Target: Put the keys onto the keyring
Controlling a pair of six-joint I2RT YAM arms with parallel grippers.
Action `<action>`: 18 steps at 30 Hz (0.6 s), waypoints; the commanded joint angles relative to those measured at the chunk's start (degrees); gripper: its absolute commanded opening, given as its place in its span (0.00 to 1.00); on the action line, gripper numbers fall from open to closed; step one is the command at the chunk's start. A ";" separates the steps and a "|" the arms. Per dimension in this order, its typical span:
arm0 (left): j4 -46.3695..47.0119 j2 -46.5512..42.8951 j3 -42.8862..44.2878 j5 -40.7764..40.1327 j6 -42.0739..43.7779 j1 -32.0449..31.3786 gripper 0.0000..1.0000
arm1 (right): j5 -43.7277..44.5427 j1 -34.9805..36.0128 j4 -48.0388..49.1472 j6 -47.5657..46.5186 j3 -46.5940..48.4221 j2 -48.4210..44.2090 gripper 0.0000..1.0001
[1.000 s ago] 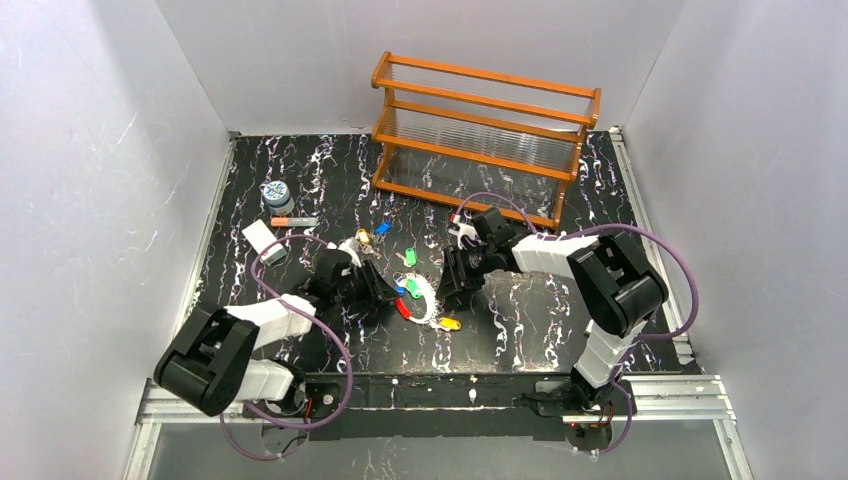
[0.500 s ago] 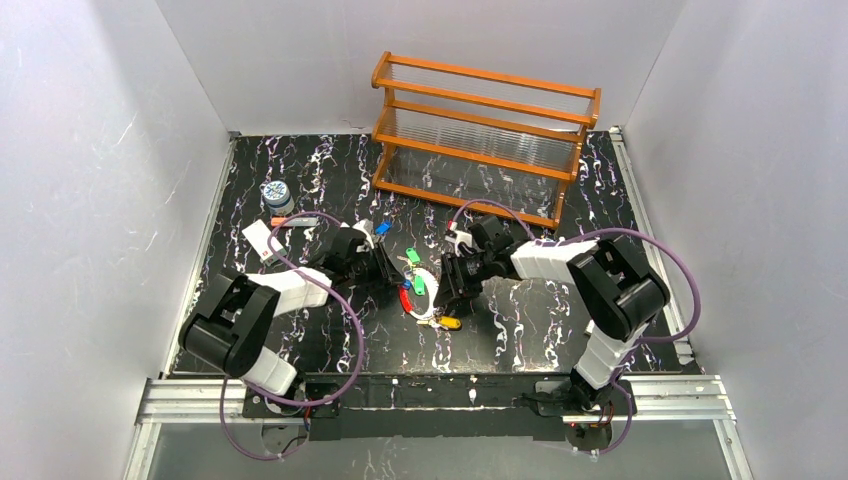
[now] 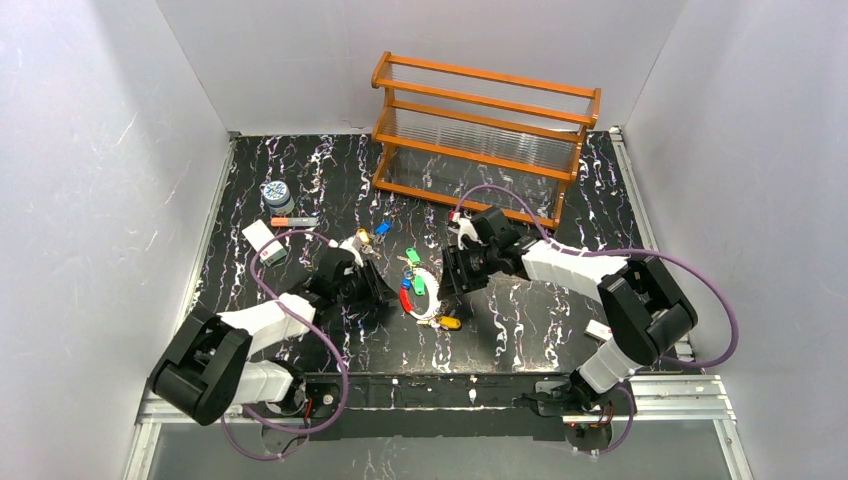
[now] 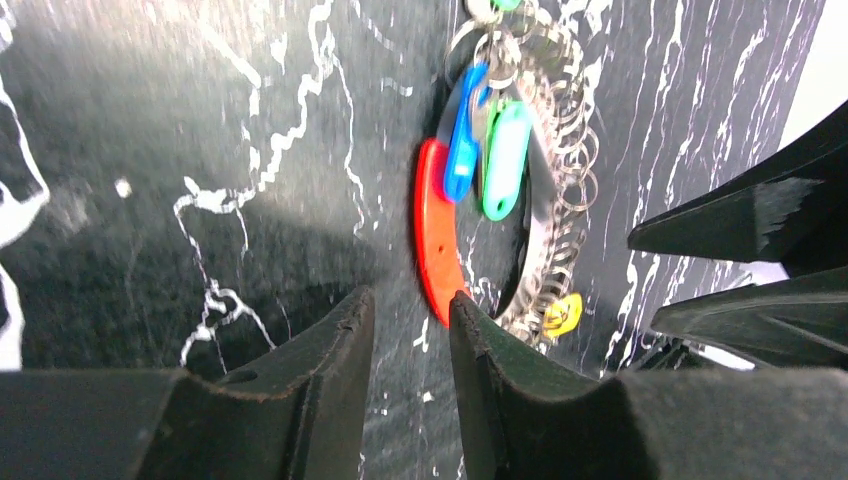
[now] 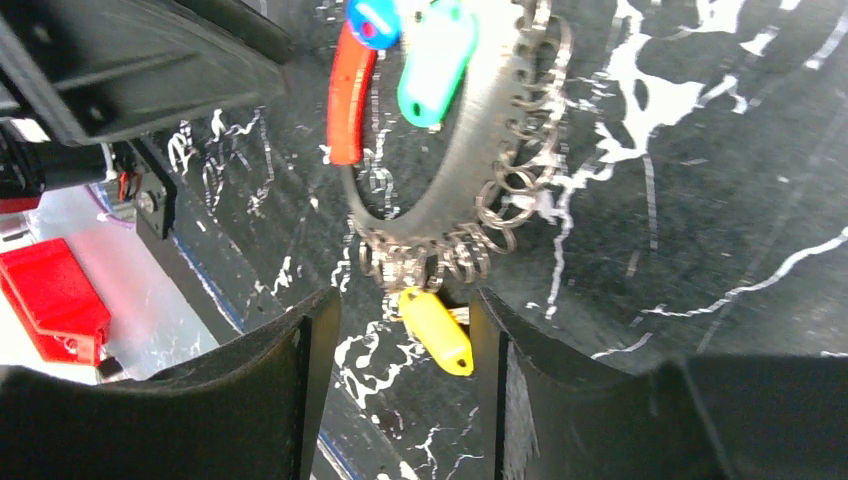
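The keyring point(image 3: 432, 290) is seen lying flat on the black marbled surface point(image 3: 540, 310), near its middle and between the two hands. Many small wire loops are strung round its silvery band, and its curved red piece point(image 4: 433, 235) is turned towards the left hand point(image 4: 410, 300). A blue key point(image 4: 465, 130) and a green key point(image 4: 505, 145) are laid side by side inside the ring, just beside the red piece. A yellow key point(image 5: 437, 330) is hung among the loops at the ring's near end and rests on the surface outside the band.

The left hand is held low at the red piece, its fingers parted by a narrow gap with nothing between them. One fingertip point(image 4: 465, 310) is set right at the red piece's end, though contact cannot be told for certain in the blurred wrist view. The right hand point(image 5: 403, 300) is spread wider on the ring's opposite side. The yellow key is framed between its fingers but is not pinched.

A loose blue key point(image 3: 382, 228) and a loose green key point(image 3: 409, 256) are left beyond the ring, towards the wooden rack point(image 3: 485, 135). Further left, a patterned jar point(image 3: 277, 193), an orange-tipped stick point(image 3: 293, 221) and a white card point(image 3: 258, 237) are grouped near one another.
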 commanded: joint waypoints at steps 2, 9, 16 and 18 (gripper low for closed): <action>3.68 -4.06 -3.42 0.78 -3.72 -2.46 0.33 | -1.18 3.57 -1.02 0.38 3.25 -2.25 0.56; 6.71 -3.84 -3.21 -0.15 -4.71 -6.04 0.33 | -1.42 6.96 0.50 2.57 3.70 -0.36 0.51; 7.03 -2.90 -2.16 -1.45 -4.58 -8.39 0.33 | 1.44 8.54 -1.47 2.00 4.42 2.94 0.51; 7.05 -2.76 -2.07 -1.50 -4.64 -8.49 0.33 | 2.56 8.56 -2.50 1.80 4.40 4.03 0.51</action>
